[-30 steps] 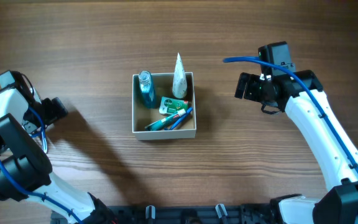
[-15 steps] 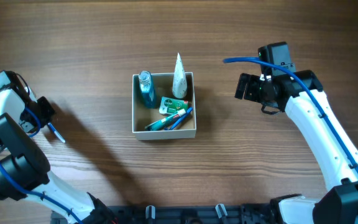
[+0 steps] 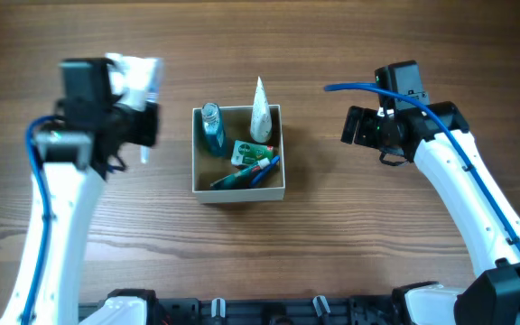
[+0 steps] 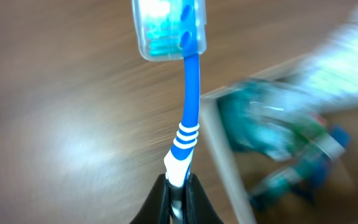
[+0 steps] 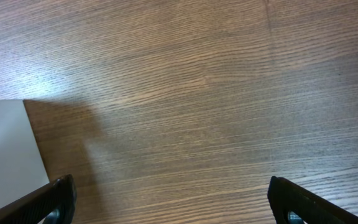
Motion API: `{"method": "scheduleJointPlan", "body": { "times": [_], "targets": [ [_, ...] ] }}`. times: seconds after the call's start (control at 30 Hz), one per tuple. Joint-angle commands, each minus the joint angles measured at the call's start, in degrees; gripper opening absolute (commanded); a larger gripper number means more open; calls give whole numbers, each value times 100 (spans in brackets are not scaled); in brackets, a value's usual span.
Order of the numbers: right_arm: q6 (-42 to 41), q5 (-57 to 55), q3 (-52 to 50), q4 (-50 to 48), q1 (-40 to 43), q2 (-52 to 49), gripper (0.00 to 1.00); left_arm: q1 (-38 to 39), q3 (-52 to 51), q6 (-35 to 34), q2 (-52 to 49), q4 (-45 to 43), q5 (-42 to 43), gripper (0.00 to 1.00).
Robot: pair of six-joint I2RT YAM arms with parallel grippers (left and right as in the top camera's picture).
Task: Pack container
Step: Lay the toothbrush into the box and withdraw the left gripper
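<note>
Okay, carry step: the left gripper (image 4: pixel 178 194) is clamped on the middle of a blue-and-white toothbrush (image 4: pixel 189 106), whose bristle head sits under a clear cap (image 4: pixel 169 28) and points away from the fingers. The container (image 3: pixel 240 193) sits open-topped in the middle of the wood table (image 3: pixel 350 262), just right of the left arm. In the left wrist view, which is blurred, its white wall shows just right of the brush. Inside are a teal bottle (image 3: pixel 211 128) in the far-left corner, a white tube (image 3: pixel 261 110) leaning over the far rim, a green packet (image 3: pixel 246 152), and blue and red sticks (image 3: pixel 251 171) across the near side; I cannot tell what those are. The right gripper (image 5: pixel 174 202) hangs right of the box with fingers wide apart, holding nothing, over bare wood. The brush looks not yet over the box. The next move calls for carrying it right past the left wall, lining it up with the free floor, lowering and letting go. The long handle may snag on the rim or the bottle.
</note>
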State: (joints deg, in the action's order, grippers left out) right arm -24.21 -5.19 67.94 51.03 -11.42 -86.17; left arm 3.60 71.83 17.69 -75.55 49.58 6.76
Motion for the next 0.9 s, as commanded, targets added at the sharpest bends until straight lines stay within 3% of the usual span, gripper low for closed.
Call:
{"method": "scheduleJointPlan", "body": {
  "times": [0.0,0.03,0.1,0.3,0.33,0.37,0.47,0.5,0.57,0.67,0.8,0.87],
  "targets": [
    [0,-107,9,-22,15,-31,100,1427,39,1917,157,404,278,4],
    [0,-107,9,-22,15,-28,100,2035,39,2122,-59,734,286,4],
    [-2,-105,9,-22,15,-28,100,2382,39,2114,-398,839,284,4],
    [0,-103,9,15,15,-28,100,2474,39,2133,-1484,621,256,4],
    [4,-105,9,33,15,-31,100,2472,39,2131,-1528,614,229,31],
    [4,-105,9,44,15,-31,100,2472,39,2131,-1534,605,190,38],
    [7,-105,9,46,15,-31,100,2474,48,1989,-1445,555,-153,95],
    [15,-107,9,44,15,-28,100,2472,52,1692,-1314,553,-358,100],
    [28,-190,9,44,15,-28,100,2402,52,916,-826,555,-741,100],
    [485,-256,52,-225,15,-9,100,1576,50,-76,-20,516,-835,100],
    [1412,-98,155,-1141,15,-9,100,-496,50,-1294,181,341,-455,100],
    [1255,-81,155,-1021,15,72,100,-1309,50,-1102,177,662,146,100]
  ]
}}
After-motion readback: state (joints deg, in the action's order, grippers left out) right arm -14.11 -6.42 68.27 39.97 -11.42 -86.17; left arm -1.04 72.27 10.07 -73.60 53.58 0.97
